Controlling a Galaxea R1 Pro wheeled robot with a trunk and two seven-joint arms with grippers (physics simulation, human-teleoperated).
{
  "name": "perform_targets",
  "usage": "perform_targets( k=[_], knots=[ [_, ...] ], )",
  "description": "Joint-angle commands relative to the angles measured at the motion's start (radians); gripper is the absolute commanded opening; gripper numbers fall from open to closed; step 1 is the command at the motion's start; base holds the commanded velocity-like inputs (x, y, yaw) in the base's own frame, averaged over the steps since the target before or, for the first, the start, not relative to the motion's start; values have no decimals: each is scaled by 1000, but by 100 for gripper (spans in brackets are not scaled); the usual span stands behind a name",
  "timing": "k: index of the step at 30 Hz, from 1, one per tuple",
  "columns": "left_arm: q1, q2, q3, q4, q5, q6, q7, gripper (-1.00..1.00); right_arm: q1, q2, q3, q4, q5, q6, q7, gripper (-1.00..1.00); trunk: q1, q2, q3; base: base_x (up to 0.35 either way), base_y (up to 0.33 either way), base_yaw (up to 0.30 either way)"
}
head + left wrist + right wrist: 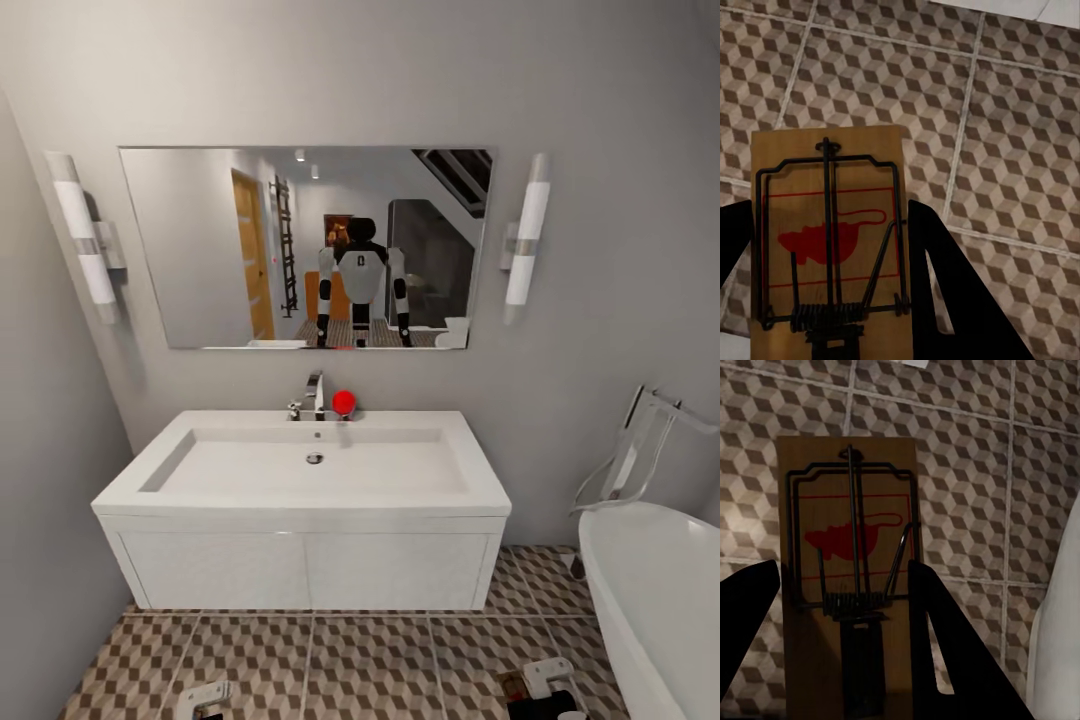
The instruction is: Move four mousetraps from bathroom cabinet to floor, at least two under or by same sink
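The wide white bathroom sink [300, 500] with its chrome tap [315, 392] stands straight ahead on a white vanity. Cube-patterned bathroom floor [370, 660] spreads below it. My left gripper [205, 695] and right gripper [545, 685] hang low over the tiles at the picture's bottom edge. In the left wrist view, my left gripper [829, 300] is shut on a brown wooden mousetrap [829, 240], held above the floor [1020, 112]. My right gripper [844, 645] is shut on a second mousetrap [847, 555] over the tiles [967, 450]. The other mousetraps are out of view.
A white oval bathtub [650, 590] stands at the right, close to my right arm; its pale edge [1057, 645] shows beside the right gripper. A mirror [305, 245] above the sink reflects me and orange-brown furniture behind. A small red object [343, 402] sits by the tap.
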Motion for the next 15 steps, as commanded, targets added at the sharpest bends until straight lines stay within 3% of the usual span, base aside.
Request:
perform_targets(
  k=[1, 15],
  knots=[
    [0, 0, 0, 0, -4, 0, 3, -100, 0, 0, 0, 0, 0, 0, 0, -100, 0, 0, 0, 0, 38, 0],
    [0, -1, 0, 0, -4, 0, 3, -100, 0, 0, 0, 0, 0, 0, 0, -100, 0, 0, 0, 0, 7, 0]
  ],
)
